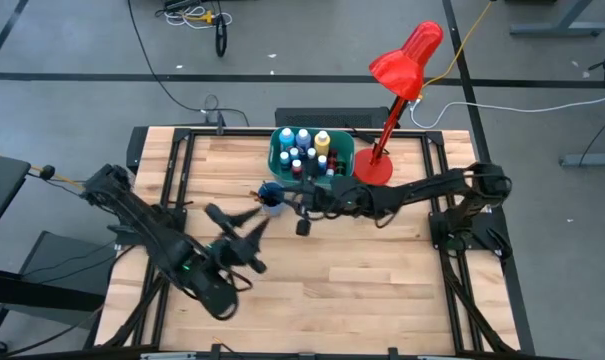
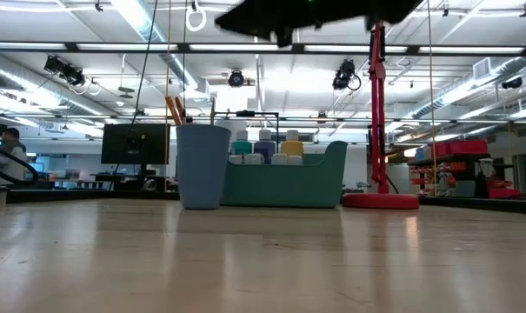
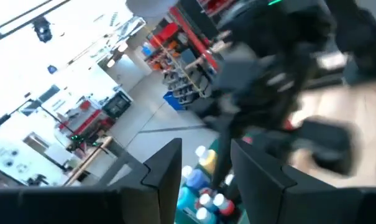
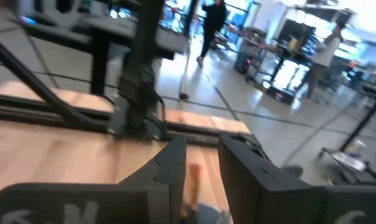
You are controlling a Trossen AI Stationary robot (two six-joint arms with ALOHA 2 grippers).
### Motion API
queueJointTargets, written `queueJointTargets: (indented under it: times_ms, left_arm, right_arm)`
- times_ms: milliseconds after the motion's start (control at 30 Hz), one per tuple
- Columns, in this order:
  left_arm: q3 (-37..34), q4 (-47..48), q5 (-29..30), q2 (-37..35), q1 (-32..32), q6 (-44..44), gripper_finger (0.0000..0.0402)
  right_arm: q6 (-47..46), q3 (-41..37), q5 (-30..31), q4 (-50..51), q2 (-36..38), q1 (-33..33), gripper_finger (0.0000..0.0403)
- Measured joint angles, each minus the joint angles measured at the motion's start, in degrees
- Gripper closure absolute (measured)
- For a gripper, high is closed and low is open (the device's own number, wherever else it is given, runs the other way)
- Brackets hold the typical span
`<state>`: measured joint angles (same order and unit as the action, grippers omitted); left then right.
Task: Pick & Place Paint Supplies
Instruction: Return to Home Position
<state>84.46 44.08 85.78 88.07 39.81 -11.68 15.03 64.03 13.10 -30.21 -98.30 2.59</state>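
Observation:
A blue cup (image 1: 272, 197) (image 2: 202, 165) stands on the table beside the teal tub (image 1: 282, 160) (image 2: 284, 184). Thin paintbrushes (image 2: 174, 109) stick up out of the cup. Small blue, yellow and red paint bottles (image 1: 304, 148) (image 3: 203, 186) with white caps stand in the tub. My right gripper (image 1: 297, 202) (image 4: 203, 146) hovers just right of the cup, fingers a little apart. In the right wrist view an orange brush handle (image 4: 192, 179) and the cup rim (image 4: 207, 214) show between them. My left gripper (image 1: 240, 225) (image 3: 206, 152) is open, in the air near the table's middle, pointing toward the tub.
The red desk lamp (image 1: 402, 60) stands with its round base (image 1: 374, 168) (image 2: 380, 200) right of the tub, its post (image 2: 380, 113) rising beside my right arm. Bare wood lies toward the table's near edge (image 1: 382, 290). People walk in the room beyond (image 4: 212, 18).

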Motion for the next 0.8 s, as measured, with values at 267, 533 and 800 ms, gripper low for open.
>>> queueJointTargets:
  times_ms: [267,533,800]
  left_arm:
    - [0.05,6.0,-15.34,-16.26,-1.23,-8.44,0.0255]
    - [-7.59,8.31,-23.72,-30.13,-2.69,-7.05,0.0255]
    - [-30.93,-14.82,-42.56,-44.45,-2.66,1.57,0.0255]
  right_arm:
    - [0.69,0.0,0.81,14.94,16.46,6.01,0.0321]
    - [-2.15,0.0,8.39,37.27,32.4,13.12,0.0332]
    - [-7.5,0.0,8.27,46.3,38.84,18.7,0.0337]
